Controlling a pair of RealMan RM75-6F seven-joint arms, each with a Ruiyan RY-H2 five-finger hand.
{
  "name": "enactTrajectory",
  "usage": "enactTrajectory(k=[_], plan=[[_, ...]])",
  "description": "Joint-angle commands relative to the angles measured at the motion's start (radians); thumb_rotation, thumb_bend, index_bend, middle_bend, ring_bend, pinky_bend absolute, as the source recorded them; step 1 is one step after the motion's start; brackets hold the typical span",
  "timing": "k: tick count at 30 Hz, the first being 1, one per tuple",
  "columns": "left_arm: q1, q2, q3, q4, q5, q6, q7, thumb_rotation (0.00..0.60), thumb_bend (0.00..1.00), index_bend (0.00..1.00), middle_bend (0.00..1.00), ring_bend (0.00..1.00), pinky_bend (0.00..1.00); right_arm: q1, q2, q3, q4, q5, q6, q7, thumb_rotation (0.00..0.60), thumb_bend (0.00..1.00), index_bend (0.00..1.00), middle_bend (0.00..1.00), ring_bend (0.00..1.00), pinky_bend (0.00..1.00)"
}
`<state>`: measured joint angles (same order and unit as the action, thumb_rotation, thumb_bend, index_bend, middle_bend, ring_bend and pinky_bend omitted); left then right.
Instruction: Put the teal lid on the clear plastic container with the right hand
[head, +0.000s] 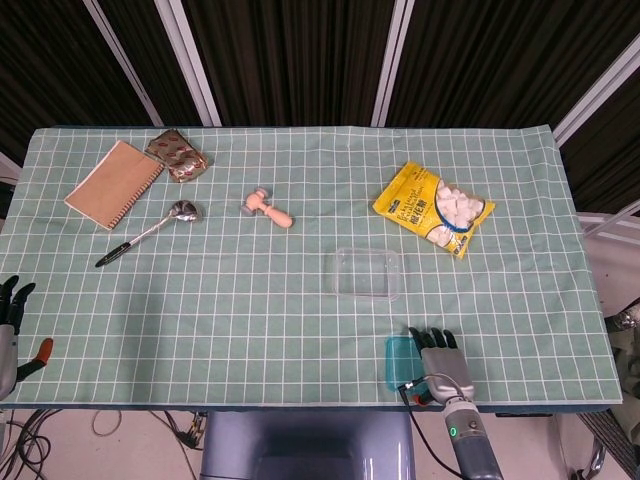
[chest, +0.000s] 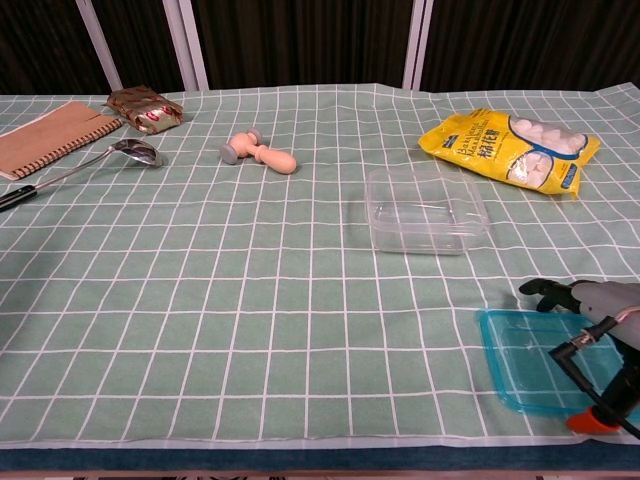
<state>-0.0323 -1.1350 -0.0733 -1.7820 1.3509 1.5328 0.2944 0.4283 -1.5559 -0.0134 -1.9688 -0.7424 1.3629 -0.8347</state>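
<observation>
Now, teal lid (chest: 525, 360): it lies flat at the near edge of the table, on the right side, and your right hand (chest: 590, 300) is over its right part.
Lid axis: in the chest view the long side seems to run from left to right; the head view hides most of it under the hand, so take this with care.
Clear plastic container (chest: 425, 209): it stands open and upright, well apart from the lid, further in; its long side runs left to right.
Right hand fingers: they point away from you and look a little apart in the head view (head: 433, 338); you cannot tell yet whether they touch the lid.
Step in hand: getting hold of the lid, as I judge it.
Advice: pinch one rim, lift level, and probably keep the lid straight so its long side matches the container before you press down.
Left hand (head: 9, 305): it waits above the table's left end, holding nothing, fingers apart.
</observation>
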Motion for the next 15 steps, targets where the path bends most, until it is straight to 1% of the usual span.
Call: enactTrajectory(k=[1,9,12,15], plan=[[0.000,0.000,0.000,0.000,0.000,0.000,0.000,0.600,0.31,0.11,0.00,0.00,0.00,0.002,-0.002,-0.001,0.001,0.004,-0.001,-0.004,0.600,0.13,0.00,0.24,0.00,0.00],[0.000,0.001,0.000,0.000,-0.001,0.000,-0.001,0.600,0.32,0.11,0.00,0.00,0.00,0.009,-0.005,-0.002,0.009,0.021,-0.008,-0.014,0.600,0.13,0.00,0.28,0.00,0.00],[0.000,0.001,0.000,-0.001,-0.002,0.000,-0.001,0.600,0.32,0.11,0.00,0.00,0.00,0.012,-0.004,0.000,0.009,0.025,-0.011,-0.016,0.600,0.13,0.00,0.32,0.01,0.00],[0.000,0.002,0.000,-0.001,-0.003,-0.001,-0.002,0.600,0.32,0.11,0.00,0.00,0.00,0.012,-0.004,0.001,0.011,0.013,-0.009,-0.008,0.600,0.17,0.00,0.37,0.05,0.00]])
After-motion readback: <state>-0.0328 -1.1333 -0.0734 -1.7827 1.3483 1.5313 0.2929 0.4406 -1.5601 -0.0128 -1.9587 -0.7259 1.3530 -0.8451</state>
